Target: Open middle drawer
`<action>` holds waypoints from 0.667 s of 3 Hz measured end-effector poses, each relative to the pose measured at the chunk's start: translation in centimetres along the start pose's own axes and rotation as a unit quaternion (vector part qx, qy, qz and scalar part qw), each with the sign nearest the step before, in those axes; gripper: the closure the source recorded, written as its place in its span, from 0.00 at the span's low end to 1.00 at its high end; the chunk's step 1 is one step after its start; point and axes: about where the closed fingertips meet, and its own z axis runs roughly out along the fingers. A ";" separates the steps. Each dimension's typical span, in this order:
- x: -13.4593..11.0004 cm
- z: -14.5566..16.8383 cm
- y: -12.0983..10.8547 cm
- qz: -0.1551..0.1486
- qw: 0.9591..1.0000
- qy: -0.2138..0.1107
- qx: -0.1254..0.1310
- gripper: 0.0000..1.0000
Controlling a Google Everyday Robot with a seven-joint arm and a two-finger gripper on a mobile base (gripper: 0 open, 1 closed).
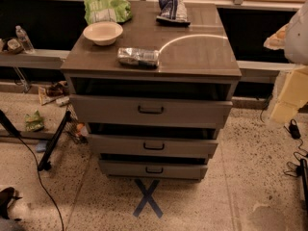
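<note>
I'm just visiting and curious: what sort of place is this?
Probably a lab or test space, not a home: a tape X marks the speckled floor before a lone drawer cabinet, cables trail loose, and the robot's gripper hangs at the right edge.

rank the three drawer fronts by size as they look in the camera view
1. top drawer
2. middle drawer
3. bottom drawer
Upper ones are nearer the camera, so true sizes are unsure. The gripper is in view.
</note>
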 end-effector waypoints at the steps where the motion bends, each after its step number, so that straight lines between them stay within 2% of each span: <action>1: 0.0 0.0 0.0 0.000 1.000 0.000 0.000 0.00; 2: -0.5 1.2 0.3 0.004 1.000 -0.017 -0.006 0.00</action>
